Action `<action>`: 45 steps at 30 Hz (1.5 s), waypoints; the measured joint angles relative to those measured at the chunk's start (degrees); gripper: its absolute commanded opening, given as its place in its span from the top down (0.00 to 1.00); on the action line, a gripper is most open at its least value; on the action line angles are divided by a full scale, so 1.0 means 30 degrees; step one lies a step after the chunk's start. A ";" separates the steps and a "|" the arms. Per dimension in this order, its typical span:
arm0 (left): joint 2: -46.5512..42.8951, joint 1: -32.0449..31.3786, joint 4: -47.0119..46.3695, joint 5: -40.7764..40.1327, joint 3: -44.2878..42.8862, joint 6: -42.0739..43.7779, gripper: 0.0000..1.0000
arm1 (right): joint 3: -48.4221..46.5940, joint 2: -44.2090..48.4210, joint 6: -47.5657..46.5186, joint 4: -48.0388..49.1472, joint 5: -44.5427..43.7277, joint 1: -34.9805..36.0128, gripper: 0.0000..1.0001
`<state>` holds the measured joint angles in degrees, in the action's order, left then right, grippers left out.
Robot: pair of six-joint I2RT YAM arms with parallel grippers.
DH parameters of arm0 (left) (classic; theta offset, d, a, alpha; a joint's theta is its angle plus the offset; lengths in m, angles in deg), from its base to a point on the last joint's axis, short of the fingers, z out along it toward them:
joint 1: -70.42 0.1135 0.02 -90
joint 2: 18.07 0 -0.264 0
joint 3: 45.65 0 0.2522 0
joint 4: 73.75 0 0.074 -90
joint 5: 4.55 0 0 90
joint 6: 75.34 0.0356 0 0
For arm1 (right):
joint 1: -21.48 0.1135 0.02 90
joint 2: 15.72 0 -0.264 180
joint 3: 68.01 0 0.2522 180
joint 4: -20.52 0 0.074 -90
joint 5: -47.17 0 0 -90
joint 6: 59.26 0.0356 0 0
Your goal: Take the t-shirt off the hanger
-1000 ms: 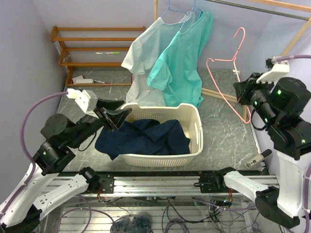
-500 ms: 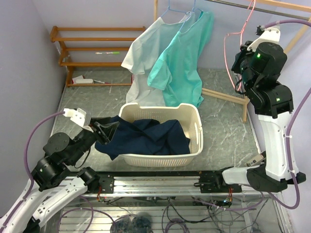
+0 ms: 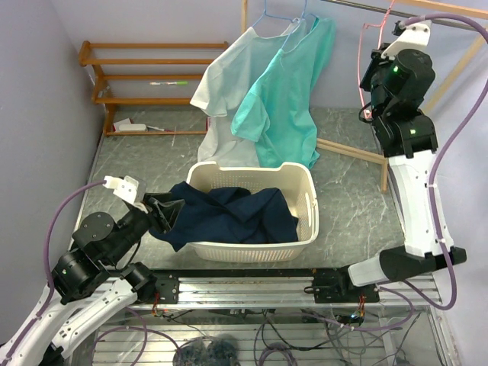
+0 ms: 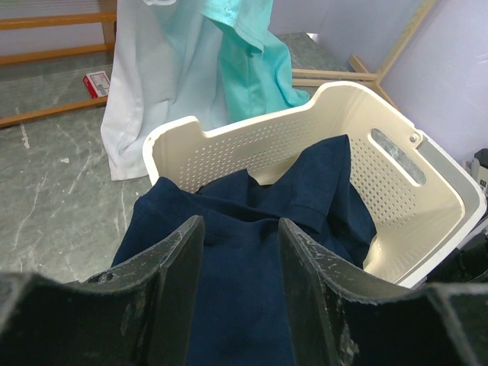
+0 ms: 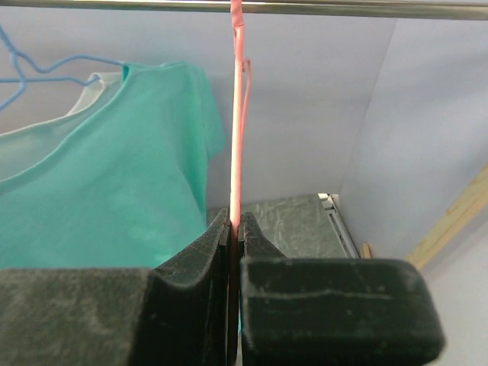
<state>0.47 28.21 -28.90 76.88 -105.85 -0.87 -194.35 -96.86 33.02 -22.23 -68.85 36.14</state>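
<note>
A navy t-shirt (image 3: 229,217) lies in the cream laundry basket (image 3: 306,200), with part of it draped over the left rim. My left gripper (image 3: 164,210) is open and empty just above that draped part; the wrist view shows navy cloth (image 4: 252,259) between its fingers (image 4: 171,274). My right gripper (image 3: 371,72) is shut on a bare pink hanger (image 3: 361,53) and holds it high, with the hook at the metal rail (image 3: 427,9). In the right wrist view the pink wire (image 5: 236,114) runs from the shut fingers up to the rail (image 5: 320,8).
A teal t-shirt (image 3: 286,99) and a pale t-shirt (image 3: 225,88) hang on blue hangers (image 3: 267,15) from the rail behind the basket. A wooden shelf rack (image 3: 152,72) stands at the back left. A wooden frame bar (image 3: 351,151) lies right of the basket. A small red box (image 4: 97,82) lies on the floor.
My right arm has lifted the pink hanger from over the right side of the table up to the rail. My left arm has drawn back and down towards the basket's left rim.
</note>
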 measured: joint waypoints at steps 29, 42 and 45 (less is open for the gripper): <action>-0.0117 0.0000 0.0175 0.0095 0.0000 -0.0007 0.45 | 0.2892 -0.1275 0.4197 0.1297 0.6921 -0.4903 0.46; 0.0233 0.0000 0.0277 0.0000 0.0000 -0.0211 0.45 | 0.7162 0.5013 0.6499 -0.1129 1.0469 -0.4918 0.12; 0.0240 -0.0007 0.0372 -0.0117 0.0007 -0.0299 0.45 | 0.8918 0.6601 0.6339 -0.2761 1.1140 -0.4918 0.20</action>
<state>1.19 28.18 -27.78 76.53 -105.83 -1.77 -167.60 -77.06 52.04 -30.52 -35.43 21.39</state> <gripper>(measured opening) 0.552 0.873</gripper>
